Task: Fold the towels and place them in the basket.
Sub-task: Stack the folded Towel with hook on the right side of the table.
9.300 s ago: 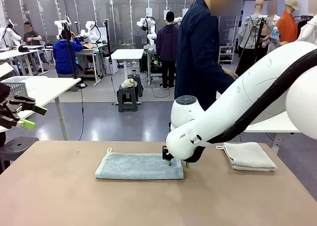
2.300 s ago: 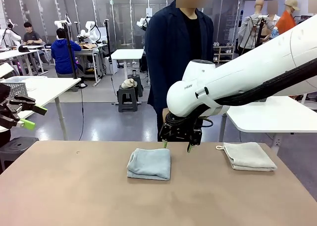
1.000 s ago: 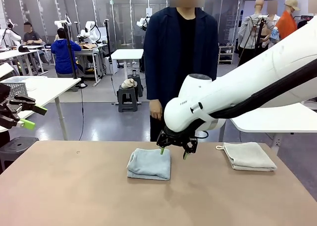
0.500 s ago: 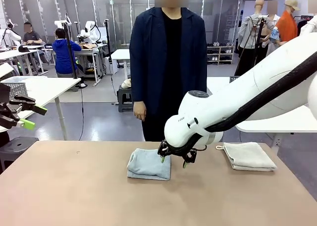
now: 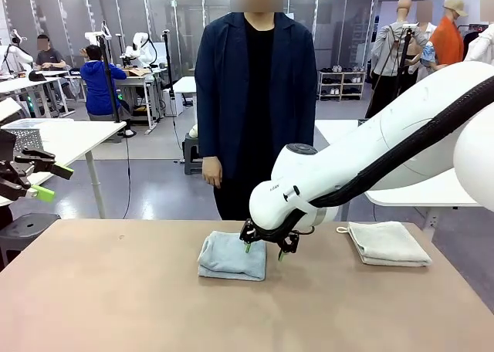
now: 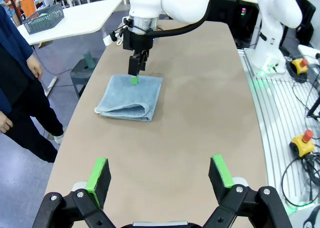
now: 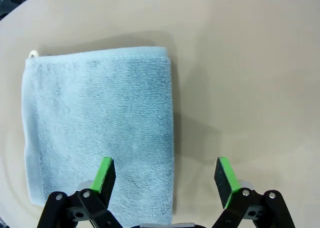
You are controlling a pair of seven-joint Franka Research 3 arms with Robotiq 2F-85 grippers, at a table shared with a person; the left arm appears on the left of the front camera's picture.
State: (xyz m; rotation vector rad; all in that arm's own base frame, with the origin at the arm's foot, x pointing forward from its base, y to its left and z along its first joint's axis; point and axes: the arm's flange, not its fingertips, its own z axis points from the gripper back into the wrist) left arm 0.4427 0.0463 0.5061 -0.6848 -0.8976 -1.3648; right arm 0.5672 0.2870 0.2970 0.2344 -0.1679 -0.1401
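The pale grey-blue towel (image 5: 232,255) lies folded in the middle of the bench (image 5: 116,306). The right hand (image 5: 263,249) hangs spread wide and empty just over that towel's right edge, one green finger above the cloth, the other beyond the edge. The cream-white towel (image 5: 387,244) lies folded well to the right of the blue one. The left hand (image 6: 159,176) is wide open, empty, raised well left of the blue towel.

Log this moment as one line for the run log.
right gripper: open, over right edge of folded blue towel | left gripper: open, empty | white towel: folded, on table's right | person: standing at far side
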